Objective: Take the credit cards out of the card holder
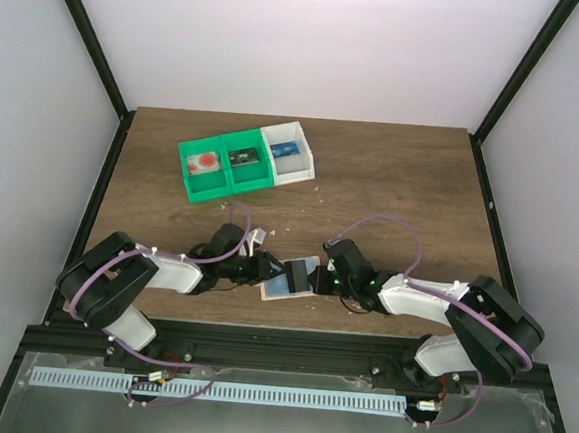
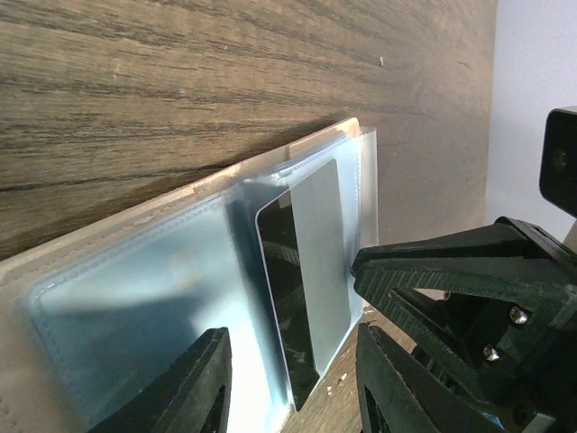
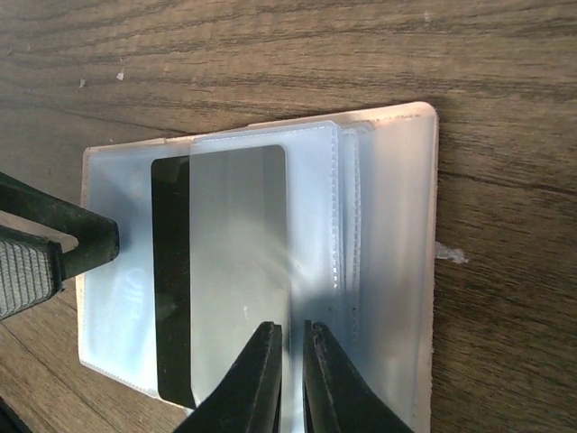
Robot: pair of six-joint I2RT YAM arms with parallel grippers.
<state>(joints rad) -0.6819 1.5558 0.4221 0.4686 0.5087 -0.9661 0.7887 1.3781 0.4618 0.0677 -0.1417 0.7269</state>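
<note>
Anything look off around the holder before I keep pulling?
Nothing looks damaged. The credit card lies stripe side up on the card holder, whose clear sleeves are fanned out unevenly. A few white specks sit on the table beside it. The bins at the back stand at an angle to the table edge.

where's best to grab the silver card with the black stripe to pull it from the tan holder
Probably the short end of the silver card nearest the right gripper, coming from that side: it lies thin and flat, and that end reaches the rim of the tan holder, leaving an edge to pinch.
</note>
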